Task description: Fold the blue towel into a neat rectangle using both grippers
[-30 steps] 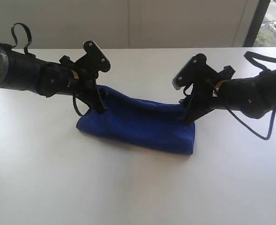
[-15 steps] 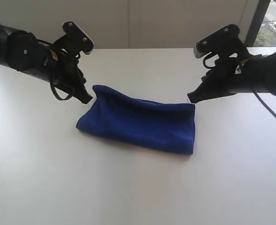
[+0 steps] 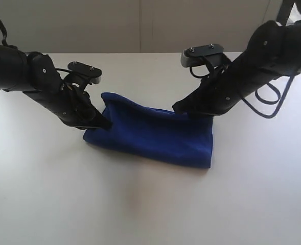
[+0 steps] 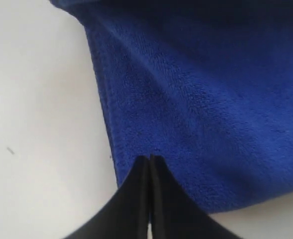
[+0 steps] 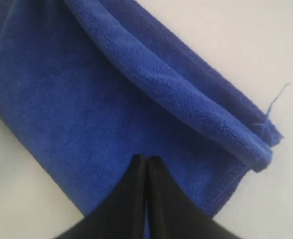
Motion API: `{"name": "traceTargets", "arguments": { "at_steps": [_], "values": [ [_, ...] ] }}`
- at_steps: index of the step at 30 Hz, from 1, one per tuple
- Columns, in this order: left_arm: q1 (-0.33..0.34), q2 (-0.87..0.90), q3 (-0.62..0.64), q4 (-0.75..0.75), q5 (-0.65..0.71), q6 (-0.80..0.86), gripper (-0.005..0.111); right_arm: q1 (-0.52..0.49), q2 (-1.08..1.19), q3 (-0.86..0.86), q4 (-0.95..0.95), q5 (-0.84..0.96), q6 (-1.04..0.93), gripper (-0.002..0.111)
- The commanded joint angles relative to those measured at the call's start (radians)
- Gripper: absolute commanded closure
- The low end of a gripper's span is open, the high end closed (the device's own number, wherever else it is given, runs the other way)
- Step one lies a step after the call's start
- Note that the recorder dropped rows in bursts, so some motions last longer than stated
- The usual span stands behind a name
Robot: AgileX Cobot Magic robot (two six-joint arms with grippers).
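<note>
The blue towel [image 3: 155, 135] lies folded into a thick, roughly rectangular pad on the white table [image 3: 140, 209]. My left gripper [image 3: 106, 124] is shut, with its black tips pressed together at the towel's left end. In the left wrist view the left gripper [image 4: 149, 158] sits over the towel [image 4: 201, 99] near its hemmed edge, and no cloth shows between the jaws. My right gripper [image 3: 177, 108] is shut too, with its tips at the towel's far edge, right of the middle. In the right wrist view the right gripper [image 5: 146, 159] rests over the towel's flat layer [image 5: 76, 109] beside a rolled fold.
A pale wall runs behind the table's far edge, and a window shows at the top right corner [image 3: 293, 10]. A loose blue thread [image 5: 275, 97] sticks out from the towel's corner. Bare tabletop surrounds the towel on all sides.
Both grippers stood open at the towel's ends, then lifted off still open. Now both have swung back down with shut tips above the towel, which has kept its place.
</note>
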Motion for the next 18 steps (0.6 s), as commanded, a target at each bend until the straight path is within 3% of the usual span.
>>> {"name": "traceTargets", "arguments": {
  "at_steps": [1,18],
  "values": [
    [0.001,0.025,0.006,-0.023,0.0,-0.009,0.107,0.0,0.069,-0.008,0.005,-0.017,-0.014,0.108],
    [0.001,0.025,0.006,0.002,0.137,0.052,0.107,-0.045,0.211,-0.01,-0.007,-0.353,0.04,0.108]
  ]
}}
